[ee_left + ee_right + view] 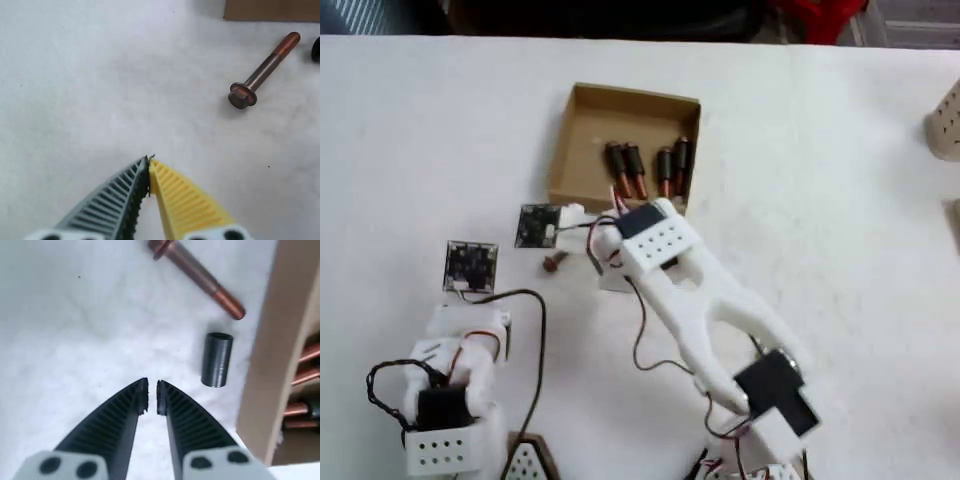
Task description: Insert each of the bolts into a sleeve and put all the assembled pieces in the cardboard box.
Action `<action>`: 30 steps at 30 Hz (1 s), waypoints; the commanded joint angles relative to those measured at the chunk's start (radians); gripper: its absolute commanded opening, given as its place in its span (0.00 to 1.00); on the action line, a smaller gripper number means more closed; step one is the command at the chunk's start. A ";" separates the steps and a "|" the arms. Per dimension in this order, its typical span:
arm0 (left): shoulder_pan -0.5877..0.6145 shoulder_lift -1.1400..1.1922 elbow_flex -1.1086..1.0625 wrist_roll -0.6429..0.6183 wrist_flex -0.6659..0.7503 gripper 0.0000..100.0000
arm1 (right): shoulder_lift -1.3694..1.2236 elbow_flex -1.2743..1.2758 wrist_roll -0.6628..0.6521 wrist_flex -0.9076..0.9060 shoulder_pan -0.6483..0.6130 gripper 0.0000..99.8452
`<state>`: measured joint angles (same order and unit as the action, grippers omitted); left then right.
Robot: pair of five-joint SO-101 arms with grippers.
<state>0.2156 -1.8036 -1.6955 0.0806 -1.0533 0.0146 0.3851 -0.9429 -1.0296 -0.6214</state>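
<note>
A copper bolt (pixel 555 262) lies loose on the white table just in front of the cardboard box (pixel 625 95), which holds several assembled bolts (pixel 645 165). In the right wrist view the bolt (pixel 200 275) lies beside a dark sleeve (pixel 217 360), which rests a short gap from the box wall (pixel 280 340). My right gripper (pixel 151 390) hovers close to the sleeve with its black fingers a narrow slit apart and nothing between them. My left gripper (pixel 149 162) is shut and empty, some way from the bolt (pixel 265 70). The left arm (pixel 455 390) sits at the near left.
The right arm (pixel 720 300) stretches from the near right up to the box's front corner. A cream perforated object (pixel 945 120) stands at the far right edge. Wide bare table lies left of the box and across the right side.
</note>
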 commanded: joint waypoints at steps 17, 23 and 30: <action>0.018 0.008 0.000 0.008 -0.003 0.02 | -0.156 -0.075 -0.020 0.240 0.088 0.13; 0.018 0.008 0.000 0.008 -0.003 0.02 | -0.341 -0.295 -0.032 0.091 0.088 0.13; 0.018 0.008 0.000 0.008 -0.003 0.02 | -0.558 -0.522 -0.087 -0.013 0.130 0.13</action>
<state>0.2232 -1.8036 -1.6955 0.0806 -1.0533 -0.5025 -0.0353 -1.0104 -1.0157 -0.5232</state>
